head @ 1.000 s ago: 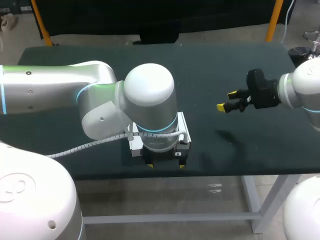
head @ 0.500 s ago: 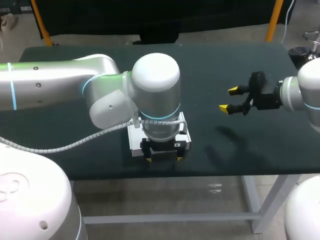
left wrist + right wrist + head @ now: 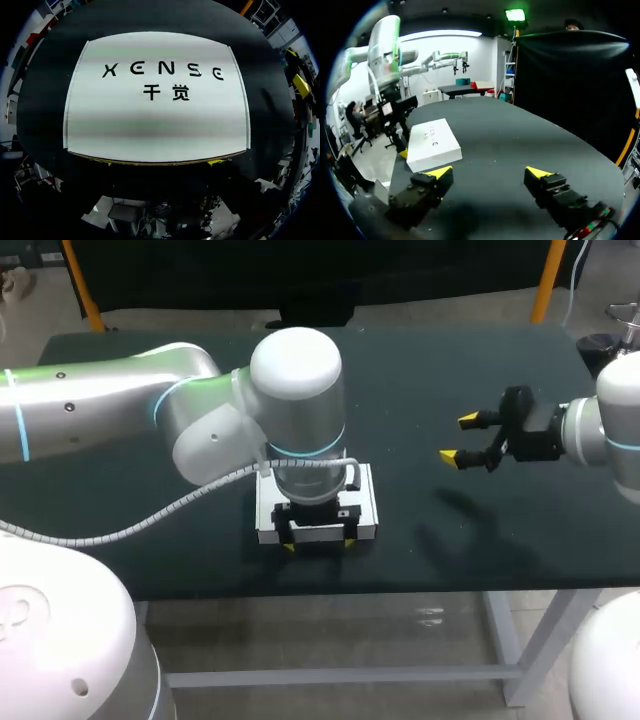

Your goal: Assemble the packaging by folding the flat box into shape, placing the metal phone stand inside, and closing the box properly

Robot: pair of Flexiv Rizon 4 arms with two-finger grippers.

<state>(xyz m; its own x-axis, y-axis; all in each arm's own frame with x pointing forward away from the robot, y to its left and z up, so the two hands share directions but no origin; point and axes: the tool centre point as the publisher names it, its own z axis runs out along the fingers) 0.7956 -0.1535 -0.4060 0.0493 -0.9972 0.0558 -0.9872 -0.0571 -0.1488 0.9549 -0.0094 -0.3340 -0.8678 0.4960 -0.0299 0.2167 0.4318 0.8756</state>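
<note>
Drawn back a little from the near edge of the desk (image 3: 430,370) since a second ago, the left pincer (image 3: 319,545) is held at the near side of the white box (image 3: 365,502), with its fingers spread wide and their yellow tips seen just at that edge in the left wrist view, so nothing is gripped. The box is laid flat and closed near the front middle of the desk, with the printed face up. The right pincer (image 3: 458,438) is held open and empty above the desk, well apart from the box, toward the right side.
</note>
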